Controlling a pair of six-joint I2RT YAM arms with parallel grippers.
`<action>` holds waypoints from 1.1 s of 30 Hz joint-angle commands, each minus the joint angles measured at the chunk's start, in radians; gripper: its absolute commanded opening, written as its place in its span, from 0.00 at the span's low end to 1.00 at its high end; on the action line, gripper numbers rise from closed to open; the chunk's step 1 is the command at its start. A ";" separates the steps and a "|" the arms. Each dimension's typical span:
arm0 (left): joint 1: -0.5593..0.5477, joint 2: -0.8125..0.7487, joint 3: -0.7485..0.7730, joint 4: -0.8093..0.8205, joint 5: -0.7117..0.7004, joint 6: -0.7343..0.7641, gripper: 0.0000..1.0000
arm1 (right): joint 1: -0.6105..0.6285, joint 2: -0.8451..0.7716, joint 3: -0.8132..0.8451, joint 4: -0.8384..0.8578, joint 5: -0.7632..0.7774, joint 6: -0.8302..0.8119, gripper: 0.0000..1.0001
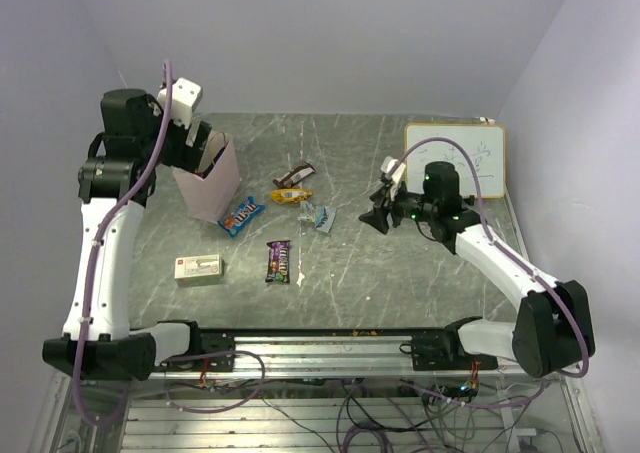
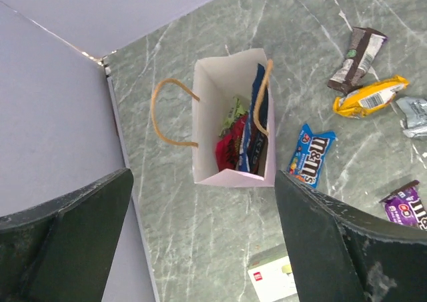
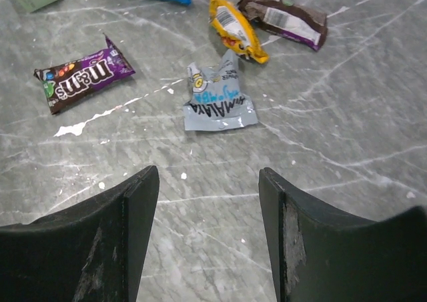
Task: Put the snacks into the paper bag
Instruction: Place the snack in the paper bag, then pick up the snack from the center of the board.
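Three pale lilac walls close round the counter (image 1: 400, 263), a grey-green stone-look slab veined in white, with white specks near the right arm. A white framed whiteboard (image 1: 455, 158) with faint scribbles stands at the upper right of the top view.

The paper bag (image 1: 212, 188) stands upright at the upper left, mouth open. The left gripper (image 2: 203, 177) hangs above it, jaws wide and empty. Inside lie a dark blue packet (image 2: 253, 129), a red one (image 2: 230, 149) and a green-silver one (image 2: 233, 109).

The right gripper (image 3: 208, 175) hovers over the counter right of centre, jaws apart and holding nothing.

A beige box (image 1: 198, 268) with a red mark lies at lower left. Five snacks lie mid-frame:
- a blue "m&m's" packet (image 1: 241, 215) just beside the bag
- a purple-brown "m&m's" packet (image 1: 278, 261)
- a brown bar (image 1: 293, 177)
- a yellow packet (image 1: 291, 196) with a barcode
- a silver packet (image 3: 217, 99) whose blue lettering I cannot read
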 commanded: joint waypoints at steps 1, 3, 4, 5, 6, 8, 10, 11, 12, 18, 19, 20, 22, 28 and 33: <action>0.009 -0.073 -0.100 0.063 0.062 -0.046 1.00 | 0.080 0.057 0.058 -0.050 0.099 -0.075 0.62; 0.010 -0.110 -0.147 0.068 0.079 -0.055 1.00 | 0.125 0.090 0.077 -0.073 0.148 -0.108 0.63; 0.010 -0.127 -0.171 0.069 0.086 -0.059 0.99 | 0.149 0.106 0.085 -0.083 0.173 -0.129 0.64; 0.009 -0.144 -0.201 0.071 0.095 -0.062 0.99 | 0.181 0.124 0.093 -0.090 0.211 -0.149 0.65; 0.009 -0.161 -0.218 0.073 0.104 -0.064 0.99 | 0.208 0.142 0.099 -0.097 0.240 -0.169 0.65; 0.011 -0.200 -0.261 0.084 0.121 -0.064 1.00 | 0.262 0.181 0.113 -0.106 0.297 -0.207 0.67; 0.010 -0.231 -0.299 0.096 0.135 -0.059 1.00 | 0.298 0.219 0.123 -0.099 0.340 -0.228 0.68; 0.010 -0.246 -0.315 0.103 0.139 -0.056 0.99 | 0.314 0.248 0.130 -0.098 0.355 -0.244 0.68; 0.010 -0.258 -0.332 0.108 0.141 -0.052 0.99 | 0.329 0.262 0.137 -0.101 0.372 -0.257 0.68; 0.010 -0.291 -0.377 0.108 0.152 -0.044 0.99 | 0.400 0.417 0.219 -0.116 0.468 -0.307 0.68; 0.010 -0.298 -0.381 0.109 0.157 -0.043 1.00 | 0.406 0.438 0.226 -0.118 0.477 -0.310 0.68; 0.011 -0.302 -0.386 0.111 0.160 -0.042 1.00 | 0.413 0.461 0.253 -0.124 0.484 -0.313 0.68; 0.011 -0.311 -0.393 0.116 0.165 -0.039 1.00 | 0.427 0.502 0.289 -0.138 0.504 -0.322 0.67; 0.012 -0.320 -0.401 0.121 0.171 -0.035 1.00 | 0.443 0.601 0.362 -0.171 0.542 -0.327 0.64; 0.012 -0.328 -0.412 0.132 0.173 -0.031 1.00 | 0.444 0.640 0.387 -0.182 0.556 -0.324 0.59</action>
